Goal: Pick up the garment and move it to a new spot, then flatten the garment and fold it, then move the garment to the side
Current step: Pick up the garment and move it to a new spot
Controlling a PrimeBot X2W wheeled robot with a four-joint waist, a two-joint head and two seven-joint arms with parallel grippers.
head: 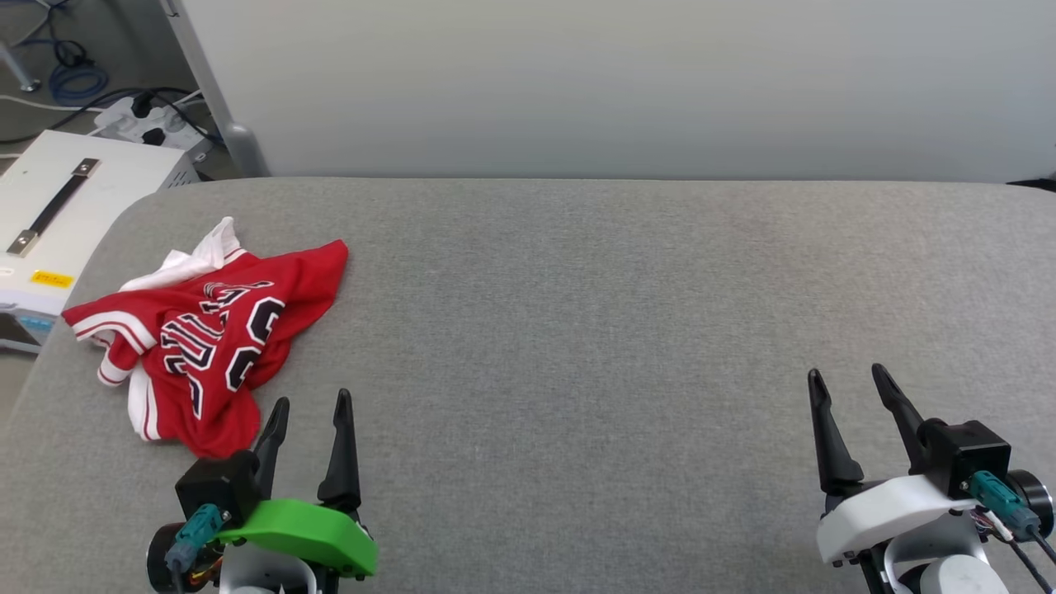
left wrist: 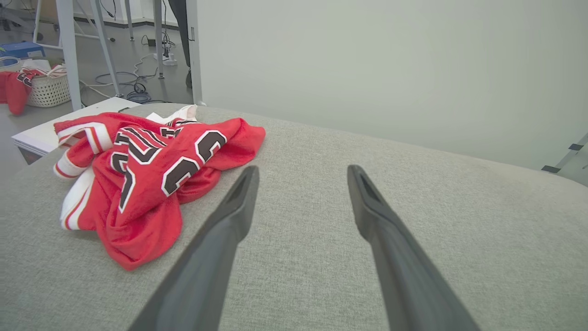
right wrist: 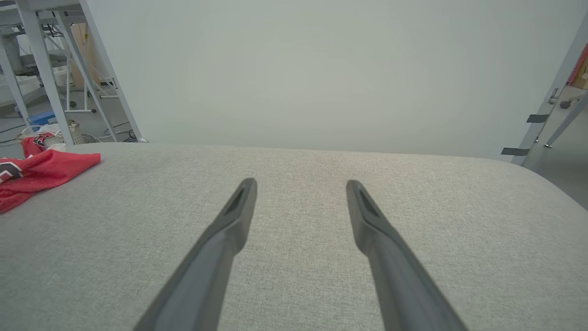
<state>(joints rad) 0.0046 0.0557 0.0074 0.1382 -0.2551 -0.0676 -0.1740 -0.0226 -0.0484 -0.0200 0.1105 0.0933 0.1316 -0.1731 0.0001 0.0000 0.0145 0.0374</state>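
Head view: shirt (head: 210, 338) crumpled in a heap by the table's (head: 577, 313) left edge, toward the far-left corner, with lettering partly visible and a white sleeve on the far side. Left gripper (head: 313, 398) sits at the near edge, fingers apart and empty, tips just beside the shirt's near end. Right gripper (head: 847, 372) is near the near-right corner, fingers apart and empty, well apart from the shirt. Left wrist view: shirt (left wrist: 156, 165) lies left of the spread fingers; can't tell if it touches them. Right wrist view: fingers spread over bare table, shirt (right wrist: 41, 172) at the far left.
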